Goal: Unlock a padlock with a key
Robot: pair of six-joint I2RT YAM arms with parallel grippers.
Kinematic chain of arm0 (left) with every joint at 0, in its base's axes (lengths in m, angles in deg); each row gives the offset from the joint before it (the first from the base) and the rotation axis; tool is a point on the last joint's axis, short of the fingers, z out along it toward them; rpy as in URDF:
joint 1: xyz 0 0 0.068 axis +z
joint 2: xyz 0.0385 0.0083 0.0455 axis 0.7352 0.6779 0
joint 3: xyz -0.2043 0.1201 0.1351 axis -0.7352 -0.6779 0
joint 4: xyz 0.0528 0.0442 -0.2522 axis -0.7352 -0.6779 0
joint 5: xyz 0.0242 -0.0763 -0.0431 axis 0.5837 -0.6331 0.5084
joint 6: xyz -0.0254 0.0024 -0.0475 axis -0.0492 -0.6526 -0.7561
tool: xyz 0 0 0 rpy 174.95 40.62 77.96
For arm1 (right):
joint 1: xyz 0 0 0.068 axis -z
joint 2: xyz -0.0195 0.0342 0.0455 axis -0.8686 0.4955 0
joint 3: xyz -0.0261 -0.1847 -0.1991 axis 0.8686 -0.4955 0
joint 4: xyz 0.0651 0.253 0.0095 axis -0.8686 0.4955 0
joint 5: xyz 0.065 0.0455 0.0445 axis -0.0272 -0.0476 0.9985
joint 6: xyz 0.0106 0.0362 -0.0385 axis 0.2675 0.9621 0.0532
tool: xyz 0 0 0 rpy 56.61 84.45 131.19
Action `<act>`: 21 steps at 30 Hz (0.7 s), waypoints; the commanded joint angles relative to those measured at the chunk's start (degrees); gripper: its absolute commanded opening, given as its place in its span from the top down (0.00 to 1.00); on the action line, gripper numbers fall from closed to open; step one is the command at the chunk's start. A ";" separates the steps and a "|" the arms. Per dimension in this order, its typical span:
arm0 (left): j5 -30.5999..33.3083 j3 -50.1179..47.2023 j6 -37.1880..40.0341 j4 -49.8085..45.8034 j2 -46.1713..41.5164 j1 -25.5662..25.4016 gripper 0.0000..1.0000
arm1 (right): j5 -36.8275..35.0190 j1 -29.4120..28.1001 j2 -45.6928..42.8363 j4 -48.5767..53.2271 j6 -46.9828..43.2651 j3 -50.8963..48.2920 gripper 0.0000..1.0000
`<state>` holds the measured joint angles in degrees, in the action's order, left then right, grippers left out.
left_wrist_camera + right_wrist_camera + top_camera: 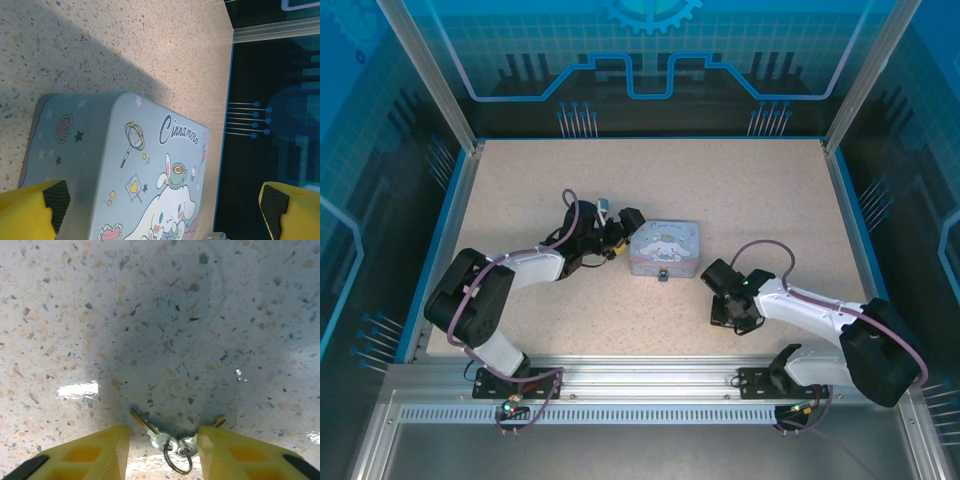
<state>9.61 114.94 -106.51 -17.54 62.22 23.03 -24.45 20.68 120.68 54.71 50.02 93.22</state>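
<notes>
Padlock (662,276) is sitting as a small dark speck against the middle of the near side of the tin box (665,245), touching it. From overhead it is too small for me to be telling how its shackle stands. The tin box is lying flat on the speckled table (740,190), pale blue-grey, and its lid is showing a long-eared cartoon character, hearts and stars in my left wrist view.

My left claw (162,202) is hovering beside the tin box with its fingers spread wide, one black pad (55,200) low at the left and the other low at the right. It is gripping nothing. From overhead, this claw is sitting at the tin's left end, and I cannot tell whether it is touching the metal.

My right claw (162,436) is pointing down at the table, to the right of the tin box and apart from it. Its yellow fingers (100,452) are standing released, with a gap between them. The keys (161,439) are lying on the table in that gap. They are two small silvery keys joined by a thin wire ring (177,461). One blade is angling up and left, and the other is reaching toward the right finger. I am not clenching them, though whether that second blade is brushing the finger I cannot tell. The keys are lying well apart from the padlock.
</notes>
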 commanded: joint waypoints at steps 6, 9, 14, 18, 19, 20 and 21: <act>-1.32 1.53 -1.05 1.67 0.60 -0.38 0.01 | -0.64 -1.15 2.96 -1.09 0.30 -0.24 0.69; -1.25 1.52 -1.01 1.66 0.42 -0.39 0.01 | -0.77 -1.24 3.52 -1.29 0.08 0.05 0.75; -1.23 1.49 -1.17 1.68 0.49 -0.39 0.01 | -0.68 -1.48 4.05 -1.63 -0.39 0.46 0.83; -1.30 1.58 -1.24 1.69 0.50 -0.40 0.01 | -0.59 -1.60 4.23 -1.88 -0.95 1.12 0.94; -1.32 1.58 -1.28 1.68 0.51 -0.40 0.01 | -0.64 -1.63 4.08 -1.90 -1.24 1.25 0.96; -1.32 1.58 -1.19 1.54 0.50 -0.40 0.01 | -0.60 -1.61 3.94 -2.05 -1.39 1.33 0.99; -1.32 1.53 -1.14 1.54 0.56 -0.36 0.01 | -0.51 -1.61 3.74 -2.14 -1.66 1.49 1.00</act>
<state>9.58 114.94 -107.61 -17.52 62.22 23.03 -25.69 19.94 123.24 53.20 48.94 95.08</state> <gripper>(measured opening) 0.989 0.051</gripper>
